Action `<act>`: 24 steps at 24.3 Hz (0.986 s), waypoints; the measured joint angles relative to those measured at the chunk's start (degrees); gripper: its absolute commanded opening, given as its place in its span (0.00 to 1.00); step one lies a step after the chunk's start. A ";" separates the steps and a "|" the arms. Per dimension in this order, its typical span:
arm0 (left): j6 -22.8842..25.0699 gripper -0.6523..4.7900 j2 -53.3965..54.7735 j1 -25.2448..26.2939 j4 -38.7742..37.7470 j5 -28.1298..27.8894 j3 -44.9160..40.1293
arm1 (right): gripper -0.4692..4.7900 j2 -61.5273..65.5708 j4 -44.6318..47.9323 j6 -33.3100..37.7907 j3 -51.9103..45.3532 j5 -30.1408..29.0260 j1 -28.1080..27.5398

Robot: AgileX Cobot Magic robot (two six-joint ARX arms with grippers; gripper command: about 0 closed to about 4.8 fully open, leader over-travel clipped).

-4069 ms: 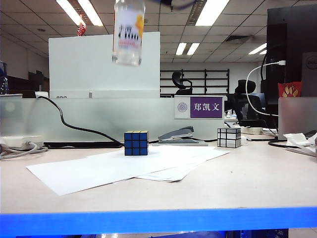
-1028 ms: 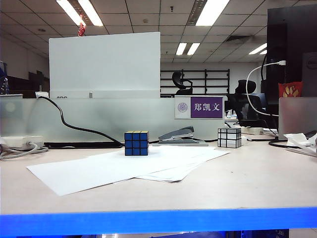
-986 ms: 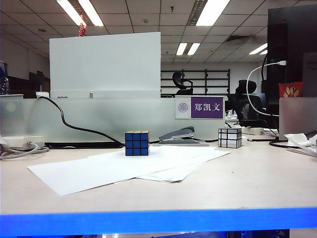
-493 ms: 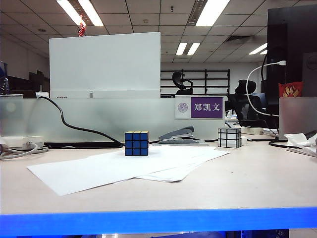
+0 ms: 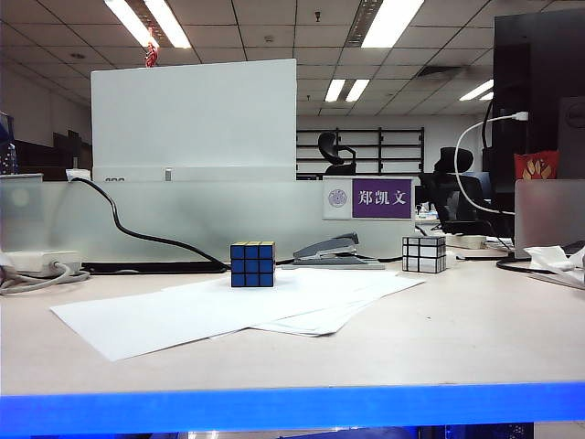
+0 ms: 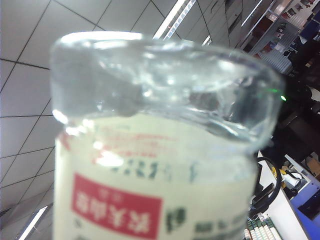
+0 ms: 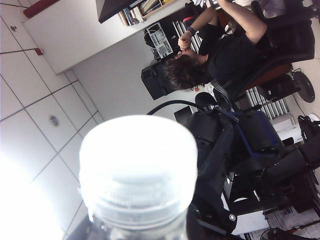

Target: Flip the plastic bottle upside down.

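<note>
Bottle (image 6: 160, 150) | light, clear, thin-walled, slick, likely dents; grip mid-label | above counter, off exterior view | left claw, right claw: unseen, grip cannot tell | cap (image 7: 137, 170) near right camera

From my remote station: a blue-faced cube (image 5: 251, 263) stands on loose paper sheets (image 5: 228, 306) mid-desk; a stapler (image 5: 335, 250) and a silver cube (image 5: 423, 253) sit toward the desk's (image 5: 475, 329) far edge.
</note>
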 measured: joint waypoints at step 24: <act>-0.92 0.11 -8.96 0.13 -24.26 -20.65 0.00 | 0.07 -0.76 39.21 -52.13 0.24 -10.12 -32.26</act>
